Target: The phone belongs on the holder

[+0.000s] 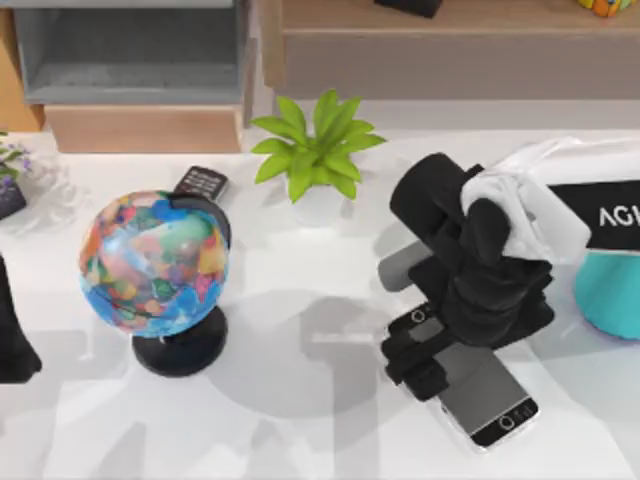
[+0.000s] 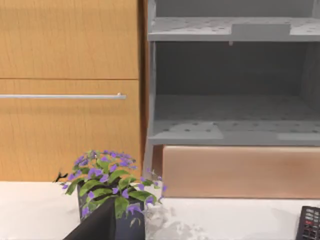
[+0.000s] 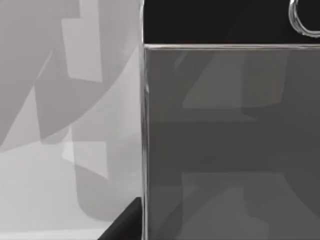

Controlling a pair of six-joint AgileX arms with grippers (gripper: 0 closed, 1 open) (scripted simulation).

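Glossy grey glass of the flat phone (image 3: 230,145) lies silver-edged under my right gripper (image 1: 425,355) near the table's (image 1: 300,400) right front; black fingers hide its upper end, grip unclear. Left arm (image 1: 15,340) parks far left.

Top view overhead; right wrist view close above phone (image 3: 230,140), shared.

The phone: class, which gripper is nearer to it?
Right. The right gripper is directly over the phone, covering its upper end. The left gripper sits at the table's far left edge, beyond the globe.
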